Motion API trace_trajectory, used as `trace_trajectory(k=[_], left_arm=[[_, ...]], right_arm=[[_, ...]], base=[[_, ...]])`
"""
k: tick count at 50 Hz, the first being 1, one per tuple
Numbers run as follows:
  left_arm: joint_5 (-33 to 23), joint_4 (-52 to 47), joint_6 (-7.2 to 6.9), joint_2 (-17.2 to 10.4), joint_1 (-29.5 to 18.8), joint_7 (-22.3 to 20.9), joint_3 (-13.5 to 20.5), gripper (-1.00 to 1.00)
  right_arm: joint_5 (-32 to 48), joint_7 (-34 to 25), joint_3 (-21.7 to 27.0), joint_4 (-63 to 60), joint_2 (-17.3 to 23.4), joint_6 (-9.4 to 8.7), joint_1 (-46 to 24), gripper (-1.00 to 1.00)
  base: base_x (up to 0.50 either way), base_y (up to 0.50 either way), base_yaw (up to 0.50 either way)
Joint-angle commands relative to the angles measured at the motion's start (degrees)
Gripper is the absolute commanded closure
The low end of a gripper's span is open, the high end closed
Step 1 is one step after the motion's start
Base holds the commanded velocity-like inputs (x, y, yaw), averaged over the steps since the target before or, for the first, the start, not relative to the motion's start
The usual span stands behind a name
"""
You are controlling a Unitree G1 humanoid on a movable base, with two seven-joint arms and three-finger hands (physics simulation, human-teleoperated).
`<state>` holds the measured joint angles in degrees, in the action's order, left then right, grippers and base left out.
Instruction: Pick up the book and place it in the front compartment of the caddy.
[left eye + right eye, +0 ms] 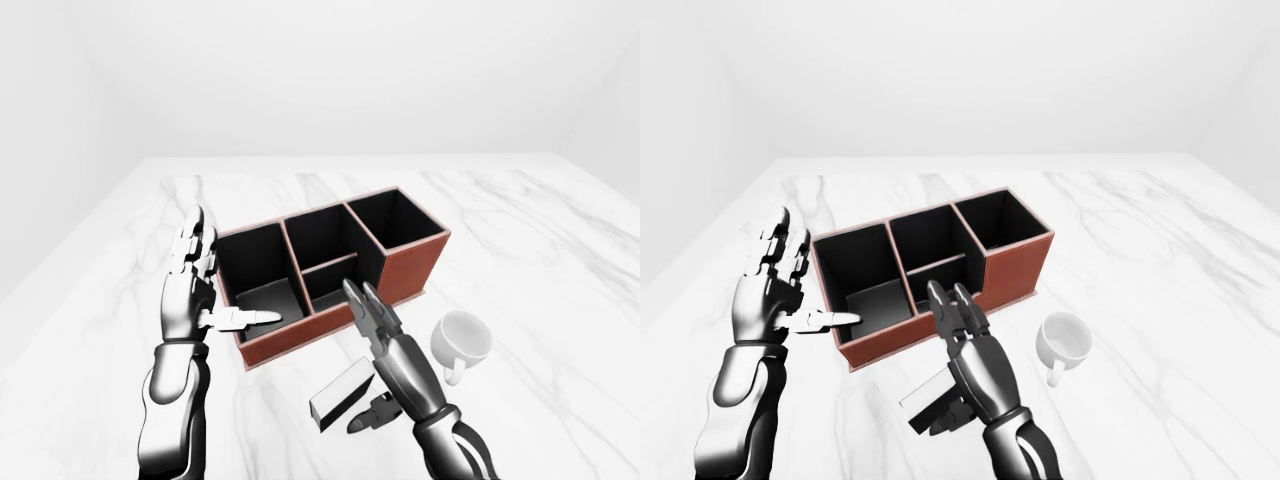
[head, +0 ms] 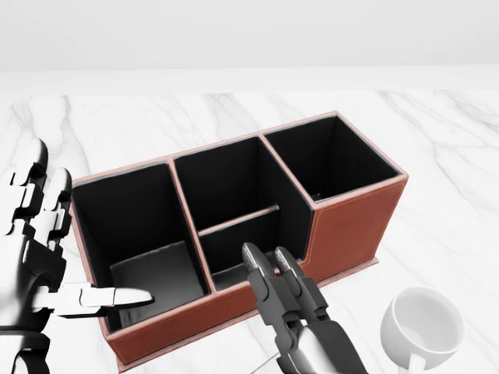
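**Book not grabbed yet, right hand just getting into position**

So the book [image 1: 343, 394] lies flat on the marble table [image 1: 540, 230], just below the caddy [image 1: 412, 262] in the left-eye view. The right hand [image 1: 385, 345] hovers over it with fingers straight and apart, thumb down beside the book's edge, nothing clamped. The left hand [image 1: 192, 290] is open too, thumb poking over the caddy's left compartment. Looks like the reach step; next it needs to close round the book. The mug [image 1: 461, 340] sits nearby. No labels or writing anywhere.

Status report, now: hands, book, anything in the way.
Left hand open beside caddy. Right hand open above book, no grip. Book flat on table, outside caddy. Mug right of right hand.
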<state>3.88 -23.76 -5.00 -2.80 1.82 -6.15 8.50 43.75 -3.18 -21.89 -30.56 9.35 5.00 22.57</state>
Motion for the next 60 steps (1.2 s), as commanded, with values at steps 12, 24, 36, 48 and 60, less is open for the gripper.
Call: trace_trajectory(k=[12, 24, 36, 48, 60], left_arm=[[0.12, 0.12, 0.00, -0.18, -0.13, -0.19, 0.28, -0.97], [0.37, -0.19, 0.00, -0.44, -0.27, -0.41, 0.97, -0.97], [0.00, 0.57, 0.00, -0.77, -0.40, -0.80, 1.25, -0.98], [-0.06, 0.63, 0.00, -0.95, -0.63, -1.20, 1.89, -0.97], [-0.02, 0.18, 0.00, -1.03, -0.73, -1.19, 2.14, -0.97]], right_arm=[[4.03, 3.48, -0.19, 5.62, -0.32, 0.00, -0.83, -1.00], [5.45, 4.21, -0.77, 7.15, -0.48, 0.00, -1.31, -1.00], [6.12, 4.70, -1.55, 7.99, -0.82, 0.00, -1.85, -1.00], [7.15, 5.63, -2.20, 8.90, -0.53, 0.00, -2.01, -1.00], [7.82, 5.85, -2.06, 10.15, -0.80, 0.00, -2.80, -1.00]], base=[[0.00, 0.00, 0.00], [0.00, 0.00, 0.00], [0.00, 0.00, 0.00], [0.00, 0.00, 0.00], [0.00, 0.00, 0.00]])
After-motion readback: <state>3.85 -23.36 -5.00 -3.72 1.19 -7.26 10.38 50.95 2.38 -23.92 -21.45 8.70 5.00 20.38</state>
